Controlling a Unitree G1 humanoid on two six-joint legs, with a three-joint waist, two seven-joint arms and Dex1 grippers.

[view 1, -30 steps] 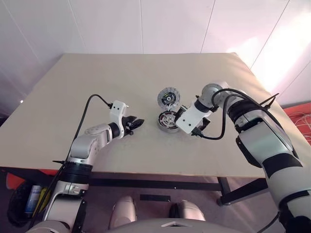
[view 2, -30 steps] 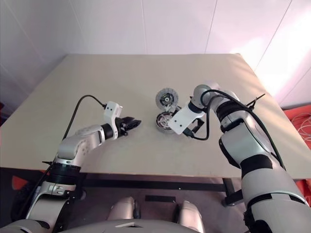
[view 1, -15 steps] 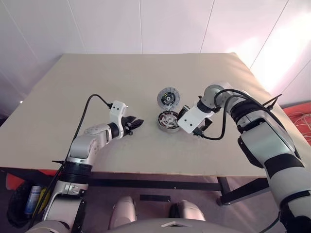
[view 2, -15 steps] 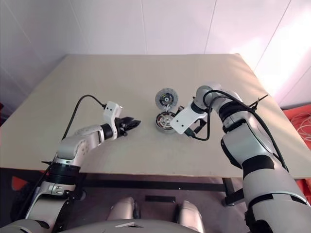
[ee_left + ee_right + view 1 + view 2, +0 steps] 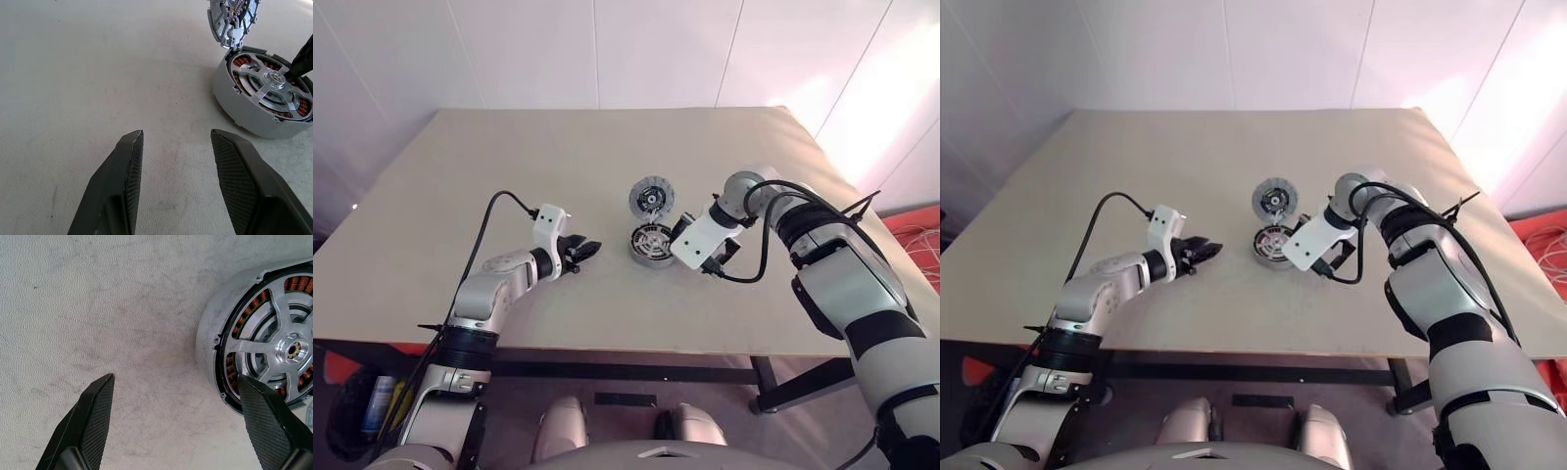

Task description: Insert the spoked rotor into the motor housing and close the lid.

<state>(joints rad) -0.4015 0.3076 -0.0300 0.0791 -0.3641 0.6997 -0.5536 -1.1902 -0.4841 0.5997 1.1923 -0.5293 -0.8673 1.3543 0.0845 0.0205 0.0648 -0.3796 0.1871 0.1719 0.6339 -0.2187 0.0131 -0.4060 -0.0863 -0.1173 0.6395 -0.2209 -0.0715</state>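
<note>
Housing (image 5: 261,100) sits mid-bench (image 5: 607,147), rotor (image 5: 288,350) seated inside, lid (image 5: 653,196) upright at its far edge. Right tool (image 5: 176,421) released, one finger over the rotor rim. Left tool (image 5: 178,181) released, empty, nearby.

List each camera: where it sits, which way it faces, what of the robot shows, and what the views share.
Head stereo pair: looks forward and down on the beige table; both arms show.
Left wrist: looks along the open left gripper toward the round grey metal motor housing, its silvery spoked rotor seated, its segmented lid standing up.
Right wrist: looks down past the open right gripper at that housing.
Shared: all show the housing.
</note>
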